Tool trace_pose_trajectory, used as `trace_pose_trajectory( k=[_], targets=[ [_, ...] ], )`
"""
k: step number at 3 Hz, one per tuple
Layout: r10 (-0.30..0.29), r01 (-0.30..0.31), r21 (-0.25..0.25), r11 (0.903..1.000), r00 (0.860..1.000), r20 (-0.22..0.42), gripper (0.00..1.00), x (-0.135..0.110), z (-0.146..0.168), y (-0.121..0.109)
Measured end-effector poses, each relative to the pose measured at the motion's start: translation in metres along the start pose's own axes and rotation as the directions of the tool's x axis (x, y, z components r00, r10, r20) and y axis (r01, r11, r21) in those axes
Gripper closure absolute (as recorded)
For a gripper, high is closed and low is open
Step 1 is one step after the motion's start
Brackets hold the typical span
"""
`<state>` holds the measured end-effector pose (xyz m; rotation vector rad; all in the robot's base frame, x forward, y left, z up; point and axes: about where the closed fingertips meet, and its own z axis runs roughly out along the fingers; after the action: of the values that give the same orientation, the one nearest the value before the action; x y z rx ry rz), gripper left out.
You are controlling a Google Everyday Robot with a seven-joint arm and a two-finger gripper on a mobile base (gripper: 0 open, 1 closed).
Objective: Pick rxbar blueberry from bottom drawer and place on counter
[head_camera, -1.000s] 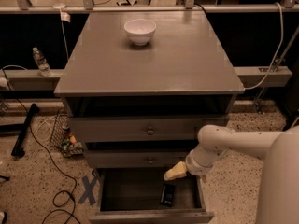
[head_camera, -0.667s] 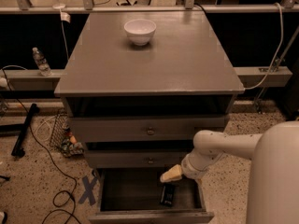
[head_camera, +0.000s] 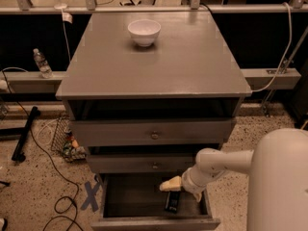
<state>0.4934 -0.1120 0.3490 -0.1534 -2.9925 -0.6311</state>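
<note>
Above rxbar (head_camera: 172,202) in btm drawer (head_camera: 153,222): gripper (head_camera: 181,190)

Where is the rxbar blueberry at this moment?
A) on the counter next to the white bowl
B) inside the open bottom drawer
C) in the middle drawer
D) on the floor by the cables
B: the rxbar blueberry lies in the open bottom drawer, near its front, with the claw just above it; the counter carries the white bowl.

the gripper (head_camera: 168,185) hangs over the open bottom drawer (head_camera: 130,198), just at 12 o'clock of the rxbar blueberry (head_camera: 172,202) lying inside. a white bowl (head_camera: 144,31) sits toward the counter's (head_camera: 159,66) 12 o'clock edge.
</note>
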Motion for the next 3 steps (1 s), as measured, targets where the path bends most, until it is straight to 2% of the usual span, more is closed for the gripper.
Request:
trace_pose_trajectory(
  k=[1, 2, 3],
  targets=[
    [0.005, -0.007, -0.056, 0.9984, 0.999, -0.042, 0.0, -0.006, 0.036, -0.001],
    [0.004, -0.007, -0.066, 0.9978, 0.999, -0.045, 0.0, -0.013, 0.044, -0.002],
    [0.019, -0.02, -0.024, 0.9995, 1.0, -0.015, 0.0, -0.012, 0.05, -0.007]
  ],
)
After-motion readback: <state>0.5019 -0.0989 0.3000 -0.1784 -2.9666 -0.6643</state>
